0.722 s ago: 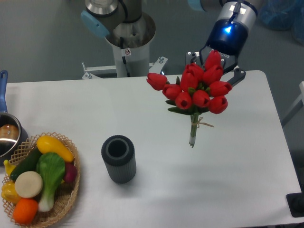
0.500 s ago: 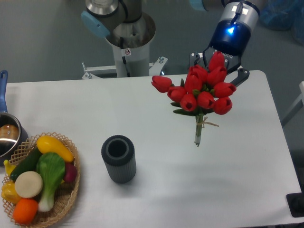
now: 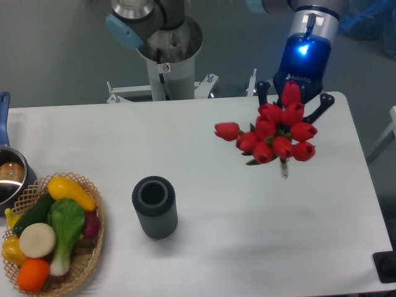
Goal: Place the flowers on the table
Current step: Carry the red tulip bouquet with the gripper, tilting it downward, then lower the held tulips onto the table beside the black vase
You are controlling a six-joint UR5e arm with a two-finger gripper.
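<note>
Below the pincer [image 3: 296,99], flowers [image 3: 276,133].

Smooth matt white table [image 3: 204,185]. Ribbed matt dark grey vase [image 3: 154,206]. Woven wicker basket [image 3: 86,257]. Glossy plastic-looking red flowers [image 3: 275,133]. Shiny metal pot [image 3: 9,179].

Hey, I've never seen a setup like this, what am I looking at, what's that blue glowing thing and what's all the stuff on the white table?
It is a robot arm seen by one fixed camera looking down from in front. The blue glowing part is its wrist; below it sits the two-finger claw, mostly hidden behind the bunch of red tulips it carries above the large white tabletop. On the table stand a dark grey ribbed cylindrical vase, empty, and a woven basket of toy vegetables. A metal pot with a blue handle peeks in at the left edge.
</note>
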